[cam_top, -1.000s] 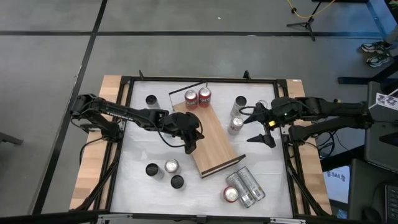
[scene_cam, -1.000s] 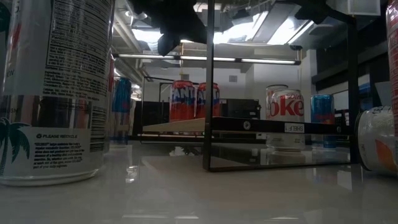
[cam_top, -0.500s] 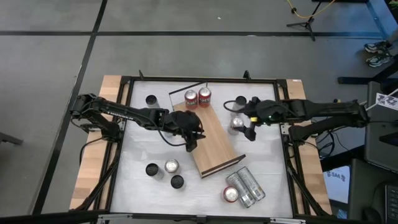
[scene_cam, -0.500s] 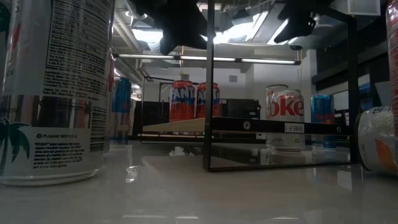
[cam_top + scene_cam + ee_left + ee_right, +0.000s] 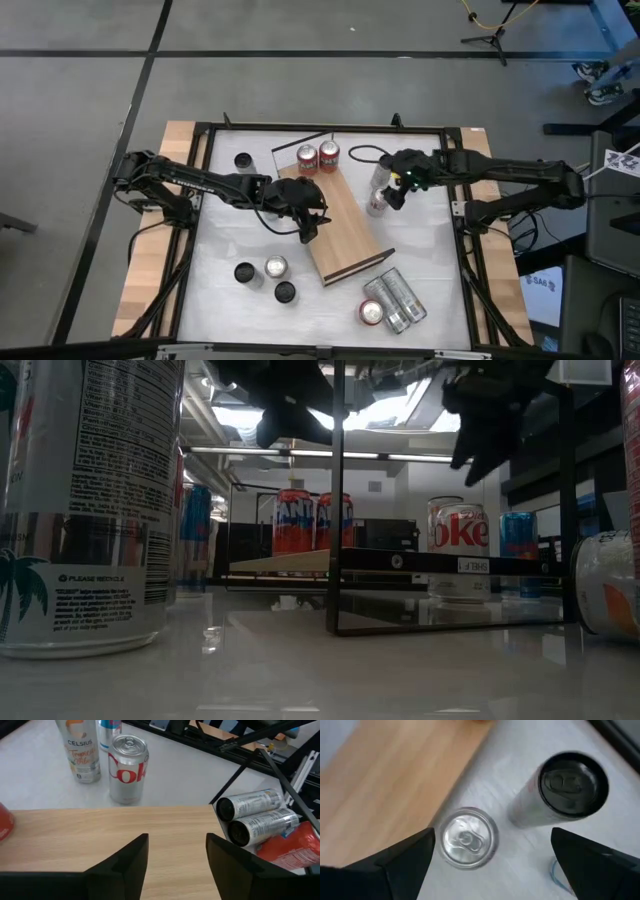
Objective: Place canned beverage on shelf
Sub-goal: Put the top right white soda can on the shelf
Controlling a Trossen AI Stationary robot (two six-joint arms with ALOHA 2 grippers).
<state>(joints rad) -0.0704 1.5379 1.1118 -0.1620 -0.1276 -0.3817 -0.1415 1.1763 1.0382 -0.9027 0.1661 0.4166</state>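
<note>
The shelf [image 5: 340, 225] is a light wooden board lying slantwise mid-table, with two red Fanta cans [image 5: 318, 157] standing on its far end. A silver Diet Coke can [image 5: 377, 205] stands on the white tabletop by the shelf's right edge; it also shows in the right wrist view [image 5: 467, 838] and the low view [image 5: 460, 550]. My right gripper [image 5: 395, 190] hovers above it, open, with the can top between and below the fingers [image 5: 495, 865], touching nothing. My left gripper [image 5: 310, 225] is open and empty over the shelf's left edge [image 5: 177, 860].
A tall can with a black top [image 5: 570, 780] stands right beside the Diet Coke. A Celsius can [image 5: 82, 750] stands nearby. Several cans lie at the near right [image 5: 390, 300], three stand at the near left [image 5: 268, 275], and one at the far left [image 5: 243, 160]. A black frame [image 5: 200, 200] rims the table.
My right gripper has gone toward the table's far edge, to above the Diet Coke can, and has come lower into the low view. It stays open. The cans and the shelf have kept still.
</note>
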